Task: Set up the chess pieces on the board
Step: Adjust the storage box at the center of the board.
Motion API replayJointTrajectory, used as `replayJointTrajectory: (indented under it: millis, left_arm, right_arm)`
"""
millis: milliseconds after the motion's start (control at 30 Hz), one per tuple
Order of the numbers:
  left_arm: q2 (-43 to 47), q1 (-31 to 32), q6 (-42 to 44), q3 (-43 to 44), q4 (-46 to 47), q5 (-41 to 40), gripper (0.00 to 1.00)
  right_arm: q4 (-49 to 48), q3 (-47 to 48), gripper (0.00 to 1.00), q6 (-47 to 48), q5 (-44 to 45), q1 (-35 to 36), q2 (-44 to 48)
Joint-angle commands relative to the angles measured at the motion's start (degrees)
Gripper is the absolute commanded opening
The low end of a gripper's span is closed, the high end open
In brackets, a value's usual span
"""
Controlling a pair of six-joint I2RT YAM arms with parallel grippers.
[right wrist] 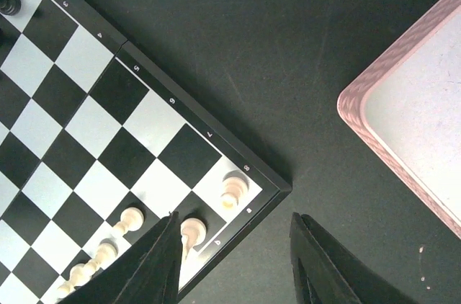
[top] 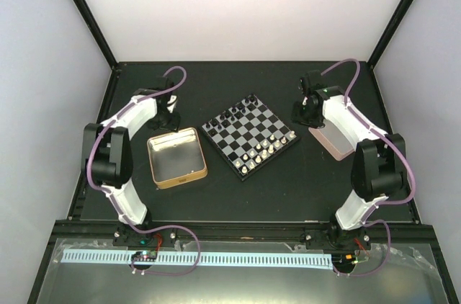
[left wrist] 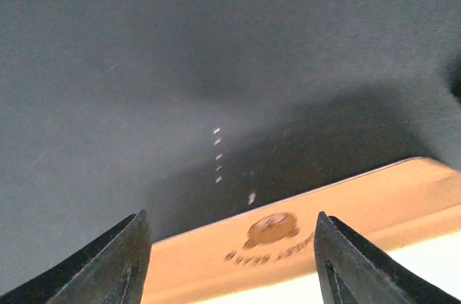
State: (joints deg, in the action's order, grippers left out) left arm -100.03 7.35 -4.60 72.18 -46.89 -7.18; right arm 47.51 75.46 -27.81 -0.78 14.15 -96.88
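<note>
The board (top: 249,135) lies turned like a diamond mid-table. Black pieces (top: 238,110) line its far-left edge and cream-white pieces (top: 263,150) line its near-right edge. In the right wrist view the board's corner (right wrist: 101,145) shows with a white piece (right wrist: 233,191) on the corner square and others (right wrist: 191,232) beside it. My right gripper (right wrist: 234,268) is open and empty, hovering over that corner; it also shows in the top view (top: 305,108). My left gripper (left wrist: 230,261) is open and empty above the far rim of the gold tin (left wrist: 302,235), also visible from above (top: 170,118).
The gold-rimmed tin (top: 176,158) lies left of the board, with nothing visible inside it. A pinkish silver tray (top: 333,140) lies right of the board, partly under the right arm; its rim (right wrist: 374,127) shows in the right wrist view. Pale walls bound the table.
</note>
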Motion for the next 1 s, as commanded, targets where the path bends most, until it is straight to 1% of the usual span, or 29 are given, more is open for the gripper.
replayJointTrajectory:
  millis: [0,167,233,367,467,633,867,967]
  left_arm:
    - [-4.38,1.51,7.02,4.33,-0.43,3.80,0.62]
    - [-7.26,1.99,8.50,8.18,-1.29,7.33,0.53]
    - [-8.10,2.20,9.10,8.85,-1.95,8.03,0.52]
    - [-7.21,2.23,6.91,9.49,-3.35,7.01,0.50]
    - [-4.20,2.23,7.01,8.90,-3.76,7.79,0.50]
    - [0.82,2.61,12.48,4.21,-2.35,10.97,0.55]
    - [2.15,3.99,14.37,0.96,-2.43,14.19,0.55]
    - [0.83,4.19,14.42,-0.40,-1.86,12.79,0.58]
  right_arm:
    - [0.29,1.96,0.43,0.68,2.32,0.00,-0.41]
    - [0.60,2.16,0.43,0.41,2.51,0.00,-0.97]
    - [0.78,2.48,0.43,0.33,2.68,0.00,-1.03]
    - [1.17,3.21,0.43,-0.09,3.05,0.02,-1.32]
    - [1.37,3.82,0.43,-0.29,3.12,0.00,-1.62]
    - [2.38,5.69,0.43,-0.02,2.61,0.01,-3.07]
    - [3.42,8.31,0.43,0.47,1.57,0.04,-5.36]
    - [3.60,8.56,0.43,0.78,1.74,0.03,-5.60]
